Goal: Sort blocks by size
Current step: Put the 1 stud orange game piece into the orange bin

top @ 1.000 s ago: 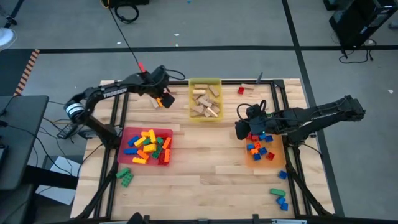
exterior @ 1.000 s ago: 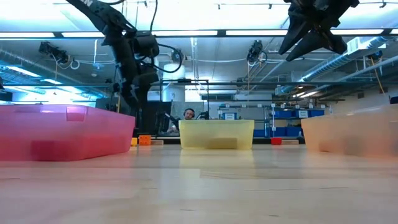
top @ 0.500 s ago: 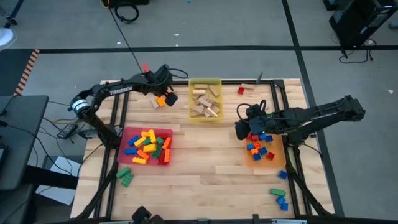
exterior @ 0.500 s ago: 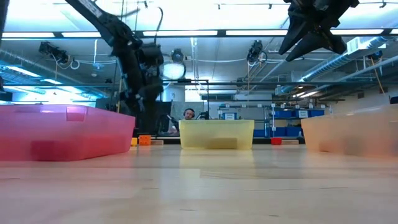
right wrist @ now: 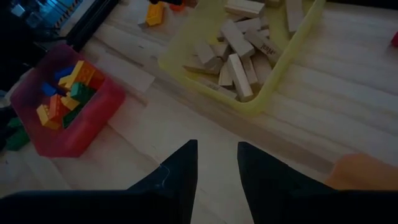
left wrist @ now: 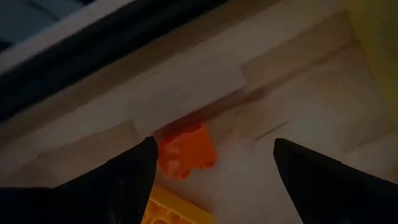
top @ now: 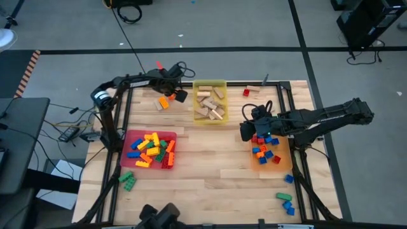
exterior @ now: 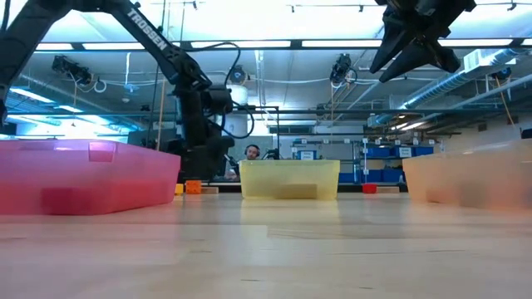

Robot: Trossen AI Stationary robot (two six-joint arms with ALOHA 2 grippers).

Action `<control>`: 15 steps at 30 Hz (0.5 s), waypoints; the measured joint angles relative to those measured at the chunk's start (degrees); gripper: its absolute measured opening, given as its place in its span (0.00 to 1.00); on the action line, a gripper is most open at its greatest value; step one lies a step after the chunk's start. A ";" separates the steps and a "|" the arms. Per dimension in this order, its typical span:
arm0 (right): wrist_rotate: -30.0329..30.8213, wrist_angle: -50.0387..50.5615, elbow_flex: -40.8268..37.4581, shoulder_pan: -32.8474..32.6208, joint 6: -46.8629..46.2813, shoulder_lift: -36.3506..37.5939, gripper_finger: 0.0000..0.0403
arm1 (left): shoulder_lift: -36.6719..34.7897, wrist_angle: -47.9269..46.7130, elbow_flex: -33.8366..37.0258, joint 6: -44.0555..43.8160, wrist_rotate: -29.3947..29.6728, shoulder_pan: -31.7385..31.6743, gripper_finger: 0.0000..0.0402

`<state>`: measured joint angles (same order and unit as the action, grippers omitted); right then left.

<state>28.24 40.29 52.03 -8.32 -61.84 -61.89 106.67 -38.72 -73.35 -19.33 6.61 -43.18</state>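
Note:
At the table's far left, my left gripper (top: 174,96) (left wrist: 212,142) stands open and points down over two loose blocks on the wood: a small orange brick (left wrist: 186,152) (top: 165,100) and a yellow brick (left wrist: 177,211) beside it. The orange brick lies between the fingers, close to one of them, and is not touched. My right gripper (top: 247,132) (right wrist: 216,149) hangs still, high above the left edge of the orange tray (top: 283,166). Its fingers stand a little apart with nothing between them.
A red tray (top: 166,135) holds mixed bricks, and a yellow tray (top: 210,83) at the far middle holds wooden blocks. The orange tray holds blue, orange and red bricks. Loose green bricks (top: 127,180) lie near left, blue and green ones (top: 286,202) near right, a red one (top: 246,93) far right.
My left gripper has gone down and toward the yellow tray along the table's far edge, with the arm stretching out, and now hangs low over the orange and yellow bricks. My right gripper has kept still.

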 joint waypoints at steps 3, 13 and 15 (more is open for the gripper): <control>-0.01 -0.05 0.00 0.00 -0.07 0.00 0.32 | 0.40 -0.28 -0.27 -3.14 0.74 -0.34 0.81; -0.01 -0.07 0.00 0.00 1.04 0.00 0.32 | 0.45 -1.04 -0.27 -8.27 4.51 -0.35 0.78; -0.01 -0.06 0.00 0.00 1.79 0.00 0.32 | 1.01 -0.94 -0.27 -9.77 4.50 -0.36 0.77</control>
<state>28.23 40.23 52.03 -8.32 -60.04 -61.89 107.67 -39.66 -73.63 -29.10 11.10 -43.54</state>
